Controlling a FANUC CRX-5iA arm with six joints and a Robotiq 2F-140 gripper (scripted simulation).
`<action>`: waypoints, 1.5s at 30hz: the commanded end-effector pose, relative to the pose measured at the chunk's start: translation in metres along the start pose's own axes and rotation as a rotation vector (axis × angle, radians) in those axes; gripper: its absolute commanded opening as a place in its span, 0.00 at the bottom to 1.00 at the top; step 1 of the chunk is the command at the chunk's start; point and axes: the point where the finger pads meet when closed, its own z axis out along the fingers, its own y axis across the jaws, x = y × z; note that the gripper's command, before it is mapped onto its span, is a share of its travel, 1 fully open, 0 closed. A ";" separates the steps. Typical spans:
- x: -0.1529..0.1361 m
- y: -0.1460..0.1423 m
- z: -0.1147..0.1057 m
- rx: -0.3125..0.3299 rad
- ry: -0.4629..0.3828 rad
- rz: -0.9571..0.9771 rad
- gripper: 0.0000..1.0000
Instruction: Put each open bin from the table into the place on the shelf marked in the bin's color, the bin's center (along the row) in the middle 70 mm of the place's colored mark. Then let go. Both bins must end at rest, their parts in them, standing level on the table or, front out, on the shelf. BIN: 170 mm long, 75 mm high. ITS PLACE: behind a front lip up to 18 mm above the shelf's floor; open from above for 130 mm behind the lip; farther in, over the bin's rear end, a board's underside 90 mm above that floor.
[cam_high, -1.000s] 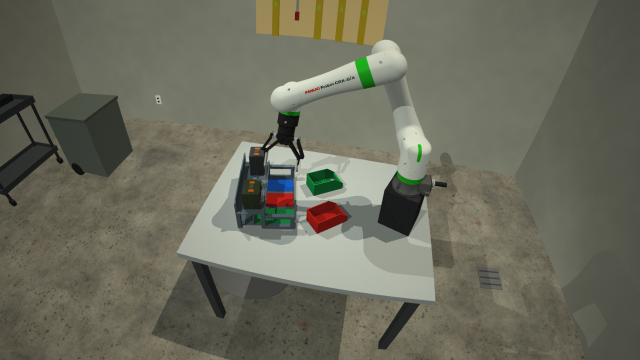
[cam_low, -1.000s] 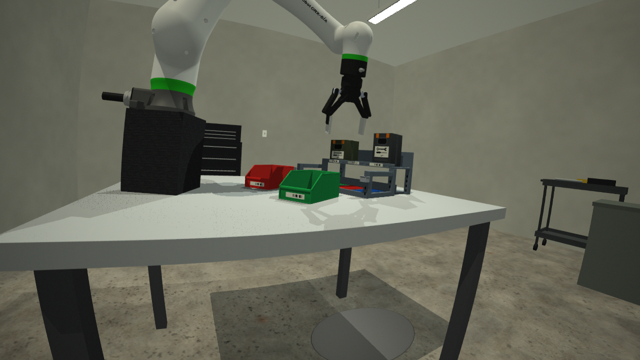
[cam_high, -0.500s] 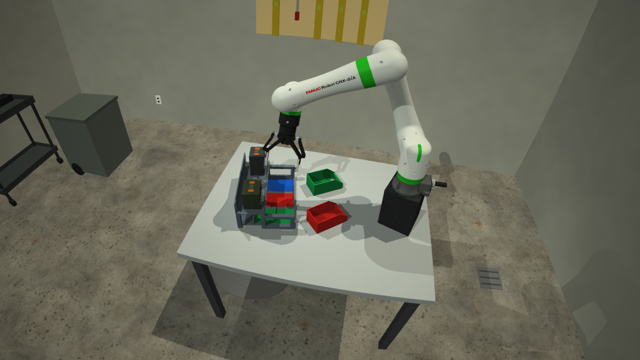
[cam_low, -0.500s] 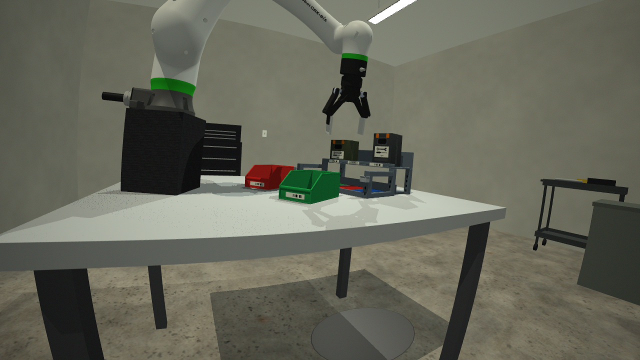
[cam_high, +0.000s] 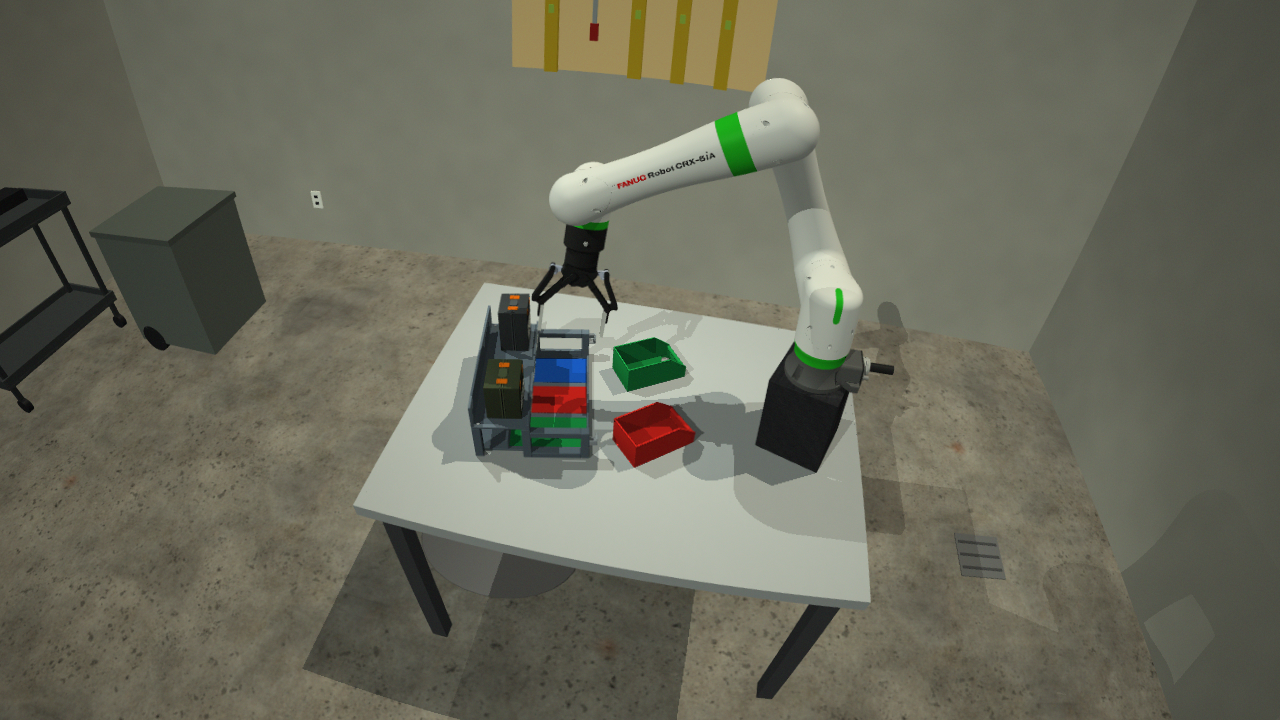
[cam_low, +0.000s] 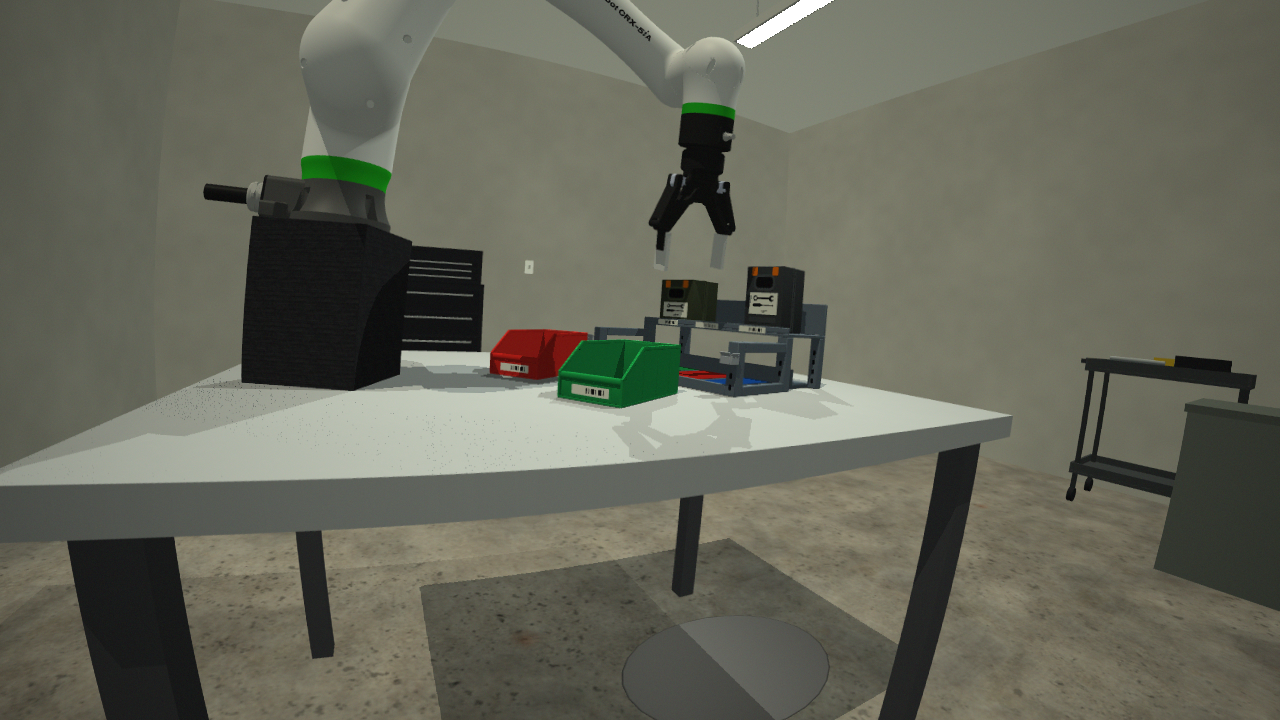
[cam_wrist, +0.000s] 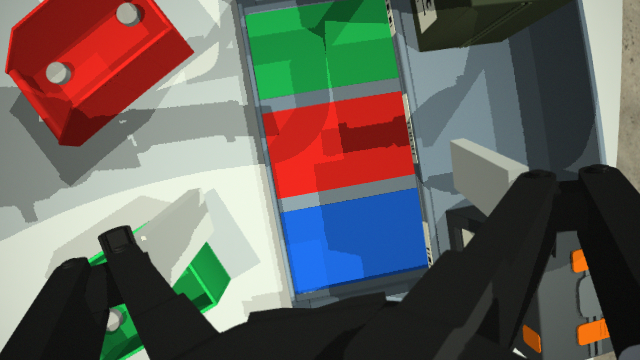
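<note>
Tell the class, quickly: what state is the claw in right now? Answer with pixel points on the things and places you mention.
Claw (cam_high: 572, 324) (cam_low: 689, 254) (cam_wrist: 327, 187): open, holding nothing.
</note>
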 end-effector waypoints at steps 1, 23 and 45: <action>-0.006 -0.006 -0.001 0.003 -0.008 -0.073 1.00; -0.046 -0.056 -0.007 0.056 -0.058 -0.588 1.00; -0.090 -0.122 -0.016 0.161 -0.071 -1.248 1.00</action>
